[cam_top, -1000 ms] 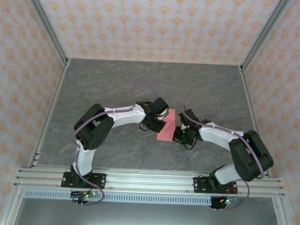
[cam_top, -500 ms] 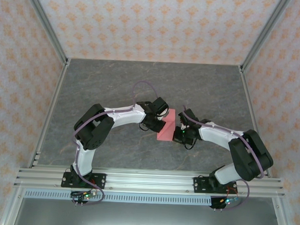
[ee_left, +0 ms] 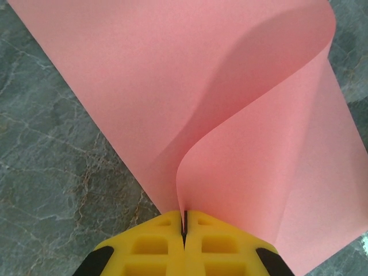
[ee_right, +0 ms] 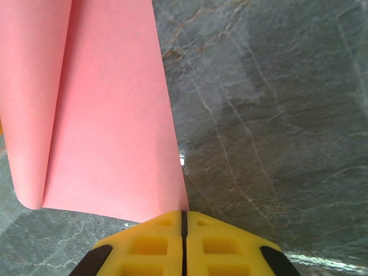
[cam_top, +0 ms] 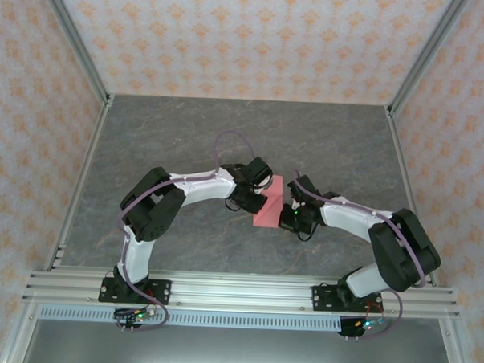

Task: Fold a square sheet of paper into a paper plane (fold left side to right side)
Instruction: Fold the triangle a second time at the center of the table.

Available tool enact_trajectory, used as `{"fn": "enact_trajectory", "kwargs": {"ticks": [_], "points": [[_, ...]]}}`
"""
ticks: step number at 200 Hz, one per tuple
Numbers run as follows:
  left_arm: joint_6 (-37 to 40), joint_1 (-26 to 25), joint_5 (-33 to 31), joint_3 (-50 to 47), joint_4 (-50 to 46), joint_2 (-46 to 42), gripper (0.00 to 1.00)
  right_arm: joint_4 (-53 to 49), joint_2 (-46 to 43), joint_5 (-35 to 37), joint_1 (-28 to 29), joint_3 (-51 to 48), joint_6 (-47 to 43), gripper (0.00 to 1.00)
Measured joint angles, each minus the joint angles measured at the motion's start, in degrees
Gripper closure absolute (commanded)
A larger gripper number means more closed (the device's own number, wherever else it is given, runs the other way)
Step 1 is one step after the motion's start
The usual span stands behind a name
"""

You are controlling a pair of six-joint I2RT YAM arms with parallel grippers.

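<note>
- left gripper: yellow fingers clamped together, edge of the square sheet of paper pinched in the seam between them. From there the sheet rises and curls over in a loose loop, not creased.
- right gripper: fingers closed flush, no gap. The sheet's near corner runs right up to the tips. Can't tell whether that corner is pinched or just touched.
- sheet position: mid-table, between the two grippers in the top view. The lower layer lies flat on the grey marbled surface, and the right wrist view shows the rolled bend along the sheet's far side.
- vs a second ago: top view matches, with both grippers and the sheet in the same spots. Only a slight shift at the left arm's elbow.
- count: 1 salmon-pink sheet, 2 arms, 2 grippers.
</note>
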Motion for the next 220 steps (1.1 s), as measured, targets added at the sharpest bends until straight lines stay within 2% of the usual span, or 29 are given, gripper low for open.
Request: {"fn": "enact_trajectory", "kwargs": {"ticks": [110, 147, 176, 220], "points": [[0.00, 0.00, 0.02, 0.09, 0.02, 0.24, 0.98, -0.22, 0.09, -0.07, 0.00, 0.24, 0.04, 0.92], [0.00, 0.00, 0.04, 0.09, 0.02, 0.26, 0.98, 1.92, -3.17, -0.94, -0.07, -1.88, 0.79, 0.91], [0.00, 0.00, 0.04, 0.09, 0.02, 0.26, 0.99, 7.78, -6.78, -4.07, -2.10, -3.26, 3.21, 0.91], [0.00, 0.00, 0.07, 0.09, 0.04, 0.26, 0.99, 20.72, -4.96, -6.78, -2.95, -3.37, 8.79, 0.91]]}}
